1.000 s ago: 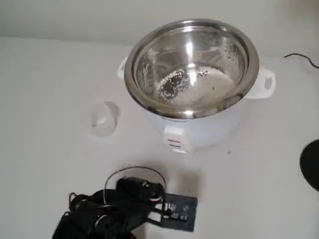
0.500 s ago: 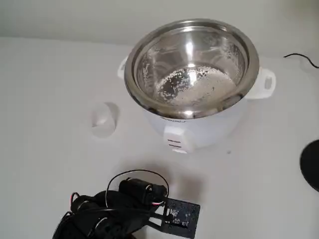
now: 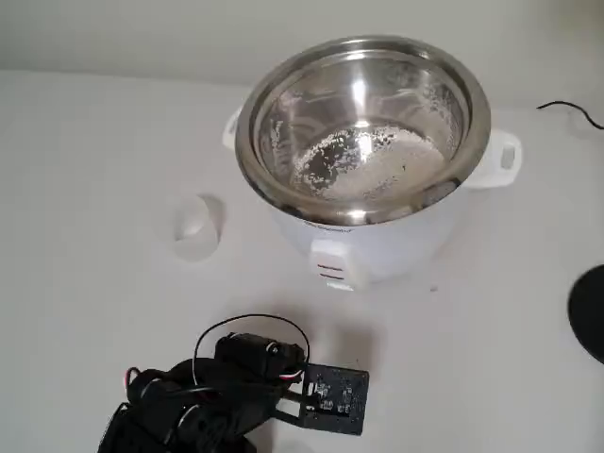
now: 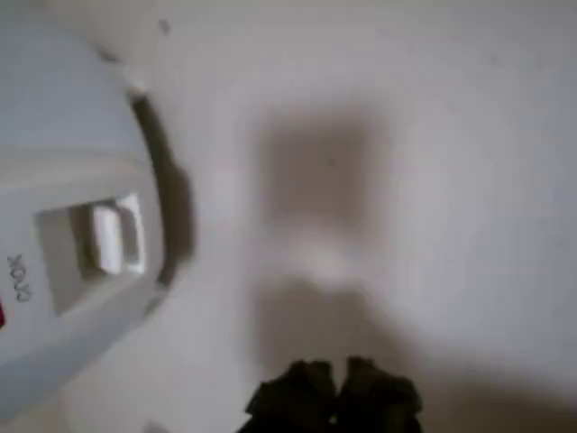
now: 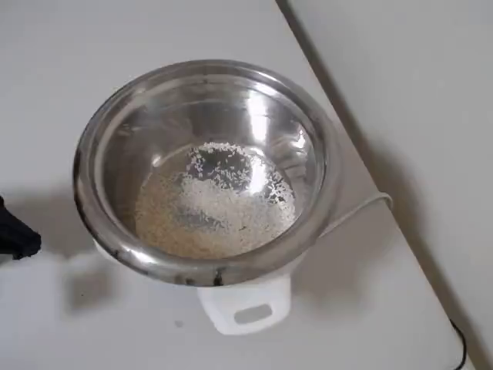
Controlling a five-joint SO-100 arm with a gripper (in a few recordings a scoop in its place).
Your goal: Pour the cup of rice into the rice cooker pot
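The rice cooker pot [image 3: 363, 123] is a shiny steel bowl in a white body with side handles, standing at the back middle of the table. White rice [image 3: 363, 165] covers its bottom, seen from above as rice [image 5: 212, 204] in the pot [image 5: 92, 139]. The small translucent cup [image 3: 195, 226] stands alone on the table left of the cooker, and its contents are too faint to tell. My black arm [image 3: 212, 401] lies folded low at the front edge, well apart from the cup. In the wrist view my gripper [image 4: 334, 388] shows dark fingertips pressed together with nothing between them.
In the wrist view the cooker's white front with its switch [image 4: 108, 239] is at the left. A black cable [image 3: 571, 111] lies at the back right and a dark round object [image 3: 590, 311] at the right edge. A white cord [image 5: 358, 212] leaves the cooker.
My arm has shifted slightly at the front of the table, down and then back up. The cup, cooker and rice have not moved.
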